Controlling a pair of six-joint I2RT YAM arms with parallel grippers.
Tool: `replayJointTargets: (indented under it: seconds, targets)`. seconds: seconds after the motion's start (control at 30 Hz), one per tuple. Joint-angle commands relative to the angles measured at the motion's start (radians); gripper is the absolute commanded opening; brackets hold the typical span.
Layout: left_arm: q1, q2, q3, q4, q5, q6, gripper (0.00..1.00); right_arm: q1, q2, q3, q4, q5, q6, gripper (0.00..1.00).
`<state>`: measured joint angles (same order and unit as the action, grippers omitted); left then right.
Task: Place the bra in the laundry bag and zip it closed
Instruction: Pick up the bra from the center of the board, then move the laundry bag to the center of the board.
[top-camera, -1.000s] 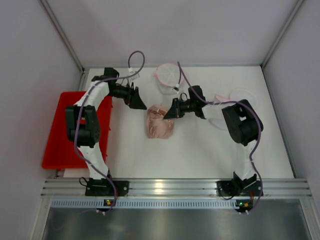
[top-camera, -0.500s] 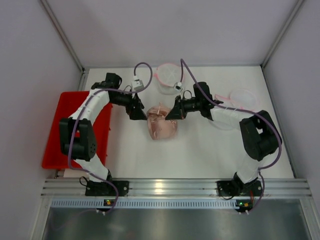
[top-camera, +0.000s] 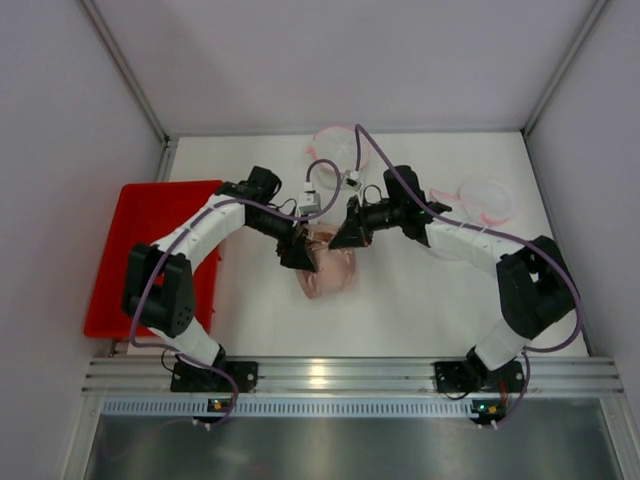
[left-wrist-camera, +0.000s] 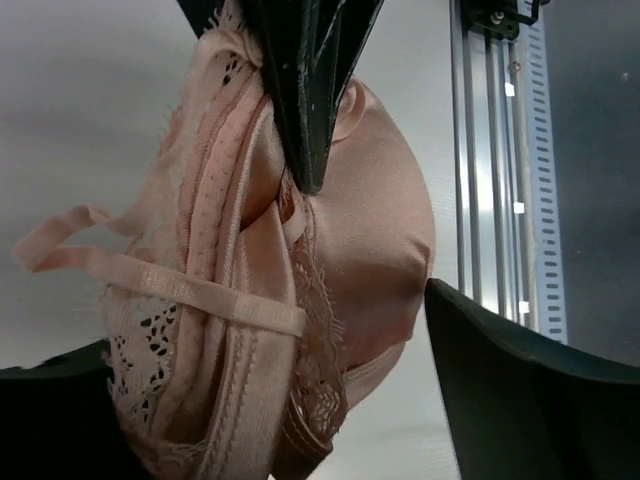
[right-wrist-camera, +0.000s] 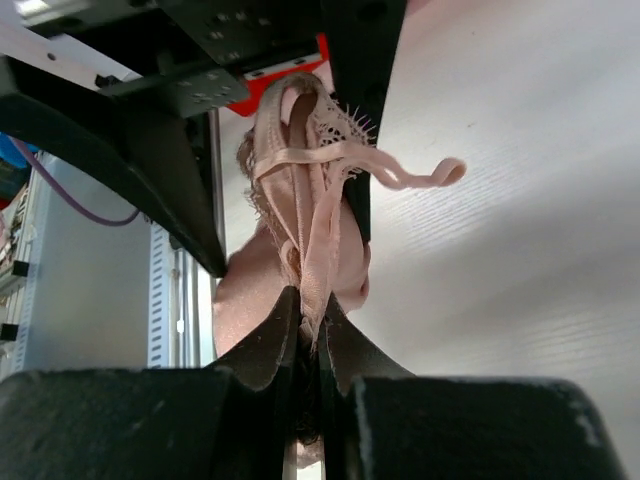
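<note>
Around: red tray (top-camera: 150, 220) lay left; laundry bag (top-camera: 335, 150) far.
Bra (top-camera: 332, 272): was pinched by right hand (top-camera: 342, 238); sat inside spread left hand (top-camera: 300, 256).

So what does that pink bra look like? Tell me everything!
The bra is peachy pink, with shiny smooth cups, lace trim and thin straps, one looping loose. It is folded, cups together, bunched, over the middle of the white table. The right gripper pinches its edge shut. The left gripper stands open with a finger on each side of it.
</note>
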<state>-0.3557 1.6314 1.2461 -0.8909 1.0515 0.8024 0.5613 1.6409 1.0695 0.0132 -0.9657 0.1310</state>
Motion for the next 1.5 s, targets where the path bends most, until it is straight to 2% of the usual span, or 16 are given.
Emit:
replayJointTargets:
  seconds: [0.0,0.03,0.1,0.13,0.2,0.27,0.37,0.47,0.5,0.57,0.73,0.93,1.13,1.23,1.27,1.47]
  targets:
    - [-0.028,-0.05,-0.02,0.001,0.05,-0.031,0.75,0.012,-0.096,0.001,0.053,-0.019,-0.01,0.0]
    - [-0.031,-0.048,-0.019,0.001,0.053,-0.051,0.56,0.012,-0.107,0.0,0.047,-0.019,-0.008,0.0]
    - [-0.032,-0.047,-0.013,0.003,0.076,-0.098,0.37,0.012,-0.115,-0.005,0.031,-0.015,-0.022,0.0]
    - [-0.032,-0.047,-0.011,0.003,0.085,-0.11,0.15,0.014,-0.124,-0.006,0.019,-0.011,-0.034,0.0]
    - [-0.031,-0.053,-0.01,0.003,0.093,-0.153,0.0,0.011,-0.133,-0.008,-0.01,0.007,-0.071,0.0]
    - [-0.032,-0.056,-0.008,0.003,0.096,-0.208,0.0,-0.004,-0.15,-0.002,-0.061,0.016,-0.071,0.16]
    - [-0.026,-0.074,-0.007,0.003,0.082,-0.262,0.0,-0.101,-0.182,0.016,-0.119,0.018,-0.057,0.54]
    - [-0.023,-0.105,-0.002,0.001,0.033,-0.282,0.0,-0.263,-0.213,0.075,-0.226,0.018,-0.099,0.63]
    - [-0.022,-0.111,0.015,0.001,0.018,-0.288,0.0,-0.305,-0.217,0.095,-0.261,0.056,-0.114,0.71]
    - [-0.022,-0.111,0.039,0.003,-0.025,-0.308,0.0,-0.418,-0.199,0.183,-0.402,0.097,-0.241,0.75]
    - [-0.011,-0.074,0.174,0.001,-0.061,-0.399,0.0,-0.526,-0.017,0.407,-0.72,0.363,-0.465,0.76]
    - [0.035,-0.019,0.308,0.004,-0.039,-0.462,0.0,-0.537,0.164,0.578,-0.841,0.463,-0.541,0.76]
    - [0.126,0.019,0.383,0.004,-0.021,-0.509,0.0,-0.506,0.235,0.555,-0.869,0.576,-0.573,0.76]
    - [0.146,0.013,0.381,0.004,-0.021,-0.506,0.0,-0.505,0.234,0.524,-0.892,0.562,-0.6,0.6]
    - [0.149,0.01,0.377,0.003,-0.018,-0.503,0.0,-0.503,0.228,0.517,-0.907,0.546,-0.619,0.49]
    - [0.156,0.021,0.404,0.007,0.011,-0.519,0.0,-0.448,0.096,0.391,-0.993,0.414,-0.773,0.33]
